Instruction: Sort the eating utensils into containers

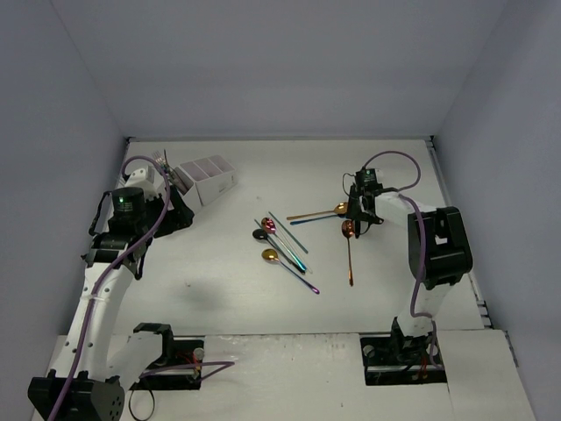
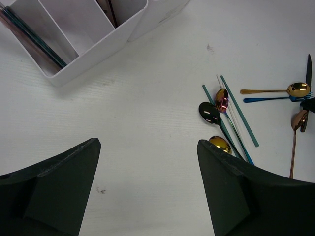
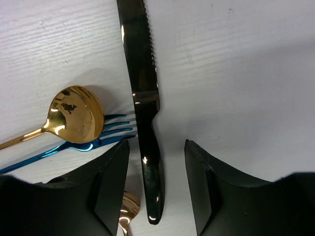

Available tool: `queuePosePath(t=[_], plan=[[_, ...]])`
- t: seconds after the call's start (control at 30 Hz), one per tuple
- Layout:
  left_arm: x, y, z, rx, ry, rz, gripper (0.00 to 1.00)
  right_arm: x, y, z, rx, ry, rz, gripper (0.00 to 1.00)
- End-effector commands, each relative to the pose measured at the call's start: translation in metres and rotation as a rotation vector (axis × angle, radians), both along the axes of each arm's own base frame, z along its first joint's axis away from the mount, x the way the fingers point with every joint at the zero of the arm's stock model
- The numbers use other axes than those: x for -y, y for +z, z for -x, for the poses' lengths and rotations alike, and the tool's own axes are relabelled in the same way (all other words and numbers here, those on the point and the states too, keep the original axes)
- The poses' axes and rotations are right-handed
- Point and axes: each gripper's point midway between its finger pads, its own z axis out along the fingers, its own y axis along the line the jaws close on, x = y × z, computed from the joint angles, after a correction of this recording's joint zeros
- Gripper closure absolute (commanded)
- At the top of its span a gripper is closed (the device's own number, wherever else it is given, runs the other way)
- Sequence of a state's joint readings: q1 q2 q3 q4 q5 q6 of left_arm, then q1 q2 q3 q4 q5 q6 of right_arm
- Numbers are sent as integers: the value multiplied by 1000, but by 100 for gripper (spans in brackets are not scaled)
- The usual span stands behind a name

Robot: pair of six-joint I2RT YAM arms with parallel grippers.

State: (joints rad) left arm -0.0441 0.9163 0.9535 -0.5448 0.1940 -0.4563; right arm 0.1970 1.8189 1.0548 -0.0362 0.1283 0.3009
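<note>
Beside spoon (image 3: 74, 114) and fork (image 3: 81, 145), right fingers (image 3: 110, 187) spread astride black knife (image 3: 145, 98); left fingers (image 2: 59, 187) spread.

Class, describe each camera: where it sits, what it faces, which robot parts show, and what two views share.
Top external: above and behind the robot, facing down at the table; left arm, right arm show.
Left wrist: on its arm, facing the caddy and utensils past the open left gripper.
Right wrist: on its arm, facing the black knife, right gripper astride it.
Shared by both wrists: gold spoon, blue fork.

Overhead overview; two downward wrist close-ups
</note>
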Motion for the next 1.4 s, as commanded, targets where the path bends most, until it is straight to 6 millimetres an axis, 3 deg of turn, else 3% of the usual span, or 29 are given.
queuePosePath(t=[0.0, 0.37, 0.5, 0.6, 0.73, 0.93, 1.03, 1.13, 1.2, 1.27, 1.37], plan=[[2, 12, -7, 46, -15, 2, 23, -9, 8, -19, 35, 43, -27, 55], [6, 15, -8, 51, -33, 12, 23, -2, -12, -14, -20, 38, -28, 71], [8, 16, -9, 50, -43, 18, 23, 16, -23, -10, -50, -11, -31, 82], [11, 15, -9, 47, -51, 22, 23, 34, -24, -9, -57, -60, -23, 96], [16, 16, -9, 48, -65, 36, 23, 56, -12, -11, -32, -112, 10, 100], [34, 28, -11, 72, -123, 94, 23, 58, 49, -25, 118, -100, 29, 100], [48, 40, -10, 99, -168, 147, 23, 45, 83, -25, 200, -44, 22, 100], [66, 57, -10, 135, -218, 219, 23, 16, 123, -20, 296, 52, -3, 100], [79, 69, -11, 162, -247, 276, 23, -17, 156, -11, 377, 155, -32, 100], [94, 79, -10, 180, -283, 313, 23, -42, 175, -2, 420, 239, -71, 100], [116, 93, -12, 217, -326, 354, 23, -100, 207, 23, 495, 428, -141, 100]])
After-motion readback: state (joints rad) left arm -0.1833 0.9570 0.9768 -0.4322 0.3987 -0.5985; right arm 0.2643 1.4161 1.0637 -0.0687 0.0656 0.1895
